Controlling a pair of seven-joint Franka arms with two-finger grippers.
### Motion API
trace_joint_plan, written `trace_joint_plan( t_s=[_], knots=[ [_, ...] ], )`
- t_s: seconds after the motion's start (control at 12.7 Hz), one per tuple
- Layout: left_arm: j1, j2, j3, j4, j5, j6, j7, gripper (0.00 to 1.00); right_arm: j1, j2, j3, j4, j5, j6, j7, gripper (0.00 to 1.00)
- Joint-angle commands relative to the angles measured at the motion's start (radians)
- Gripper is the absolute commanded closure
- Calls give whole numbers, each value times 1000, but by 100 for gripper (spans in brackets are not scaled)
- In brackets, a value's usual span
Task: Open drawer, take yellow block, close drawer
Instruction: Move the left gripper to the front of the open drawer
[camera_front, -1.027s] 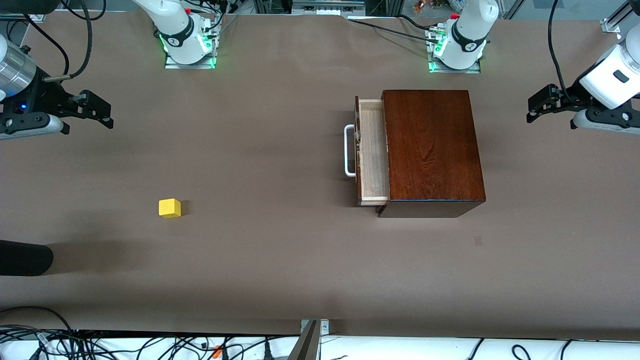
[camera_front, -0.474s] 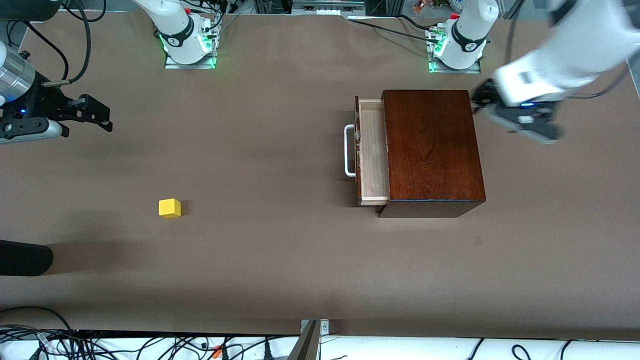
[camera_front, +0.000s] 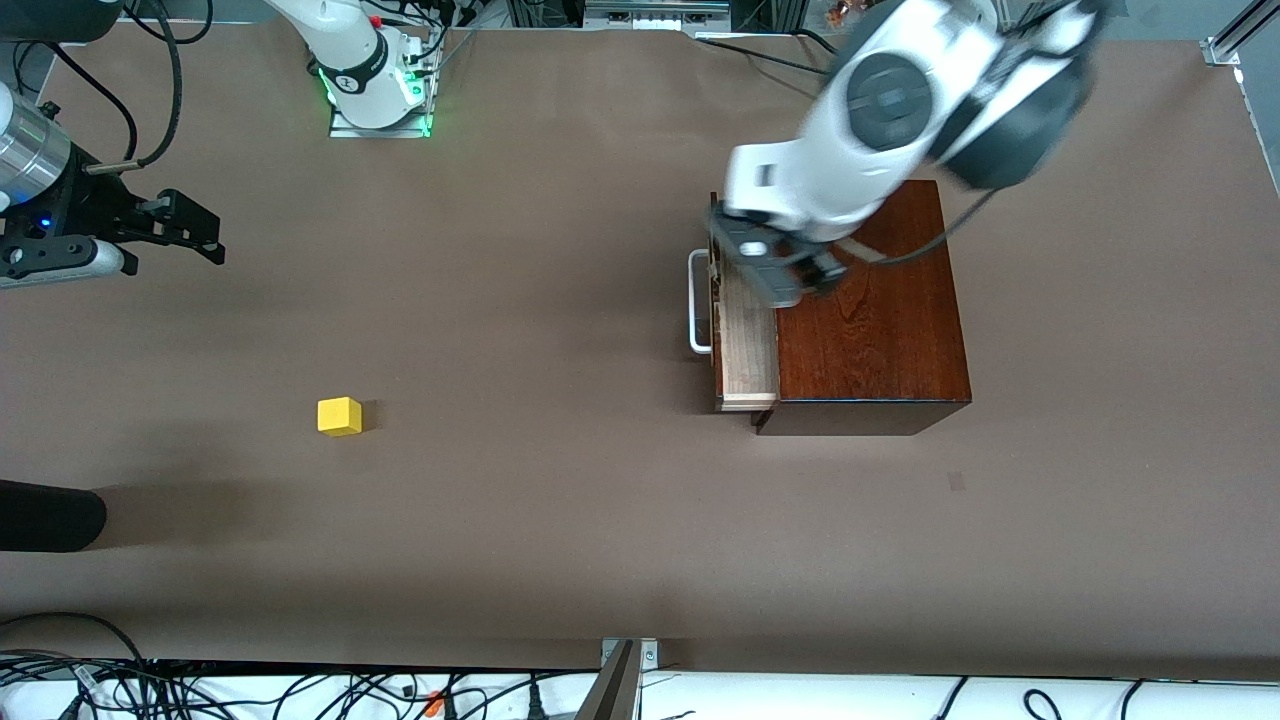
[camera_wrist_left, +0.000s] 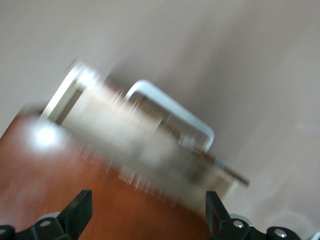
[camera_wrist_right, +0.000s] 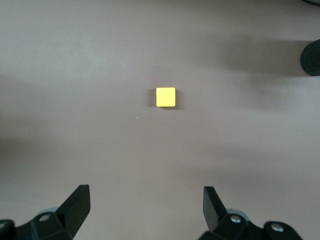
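The drawer of the dark wooden box stands partly pulled out, showing its pale inside and white handle. My left gripper hangs open over the box's top and the drawer, with nothing between its fingers. The left wrist view shows the drawer and handle blurred ahead of the left gripper. The yellow block lies on the bare table toward the right arm's end. My right gripper waits open above the table there, and its wrist view shows the block ahead of the right gripper.
A black rounded object juts in at the table's edge on the right arm's end, nearer the front camera than the block. Cables run along the table's near edge. The right arm's base stands at the robots' side.
The left arm has swung fast from its end of the table to over the box and drawer. The right gripper has barely shifted. Block and drawer have not moved.
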Motion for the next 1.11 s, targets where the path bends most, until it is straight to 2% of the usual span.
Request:
trace_joint_plan(
  t_s=[0.0,0.16,0.24,0.55,0.79,1.03],
  knots=[
    [-83,139,6,71,8,130,186,0,-4,10,2,25,14,-5,13,0],
    [-103,226,6,71,35,227,357,0,-4,10,2,23,14,-2,13,0],
    [-101,260,4,69,32,231,411,0,-4,10,2,25,14,-2,13,0],
    [-106,282,10,27,74,218,443,0,-4,10,2,25,14,-2,13,0],
    [-78,295,15,19,88,92,444,0,-6,11,2,23,14,-2,13,0],
    [-74,292,21,20,91,32,444,0,-6,11,2,25,14,-2,13,0]
  ],
)
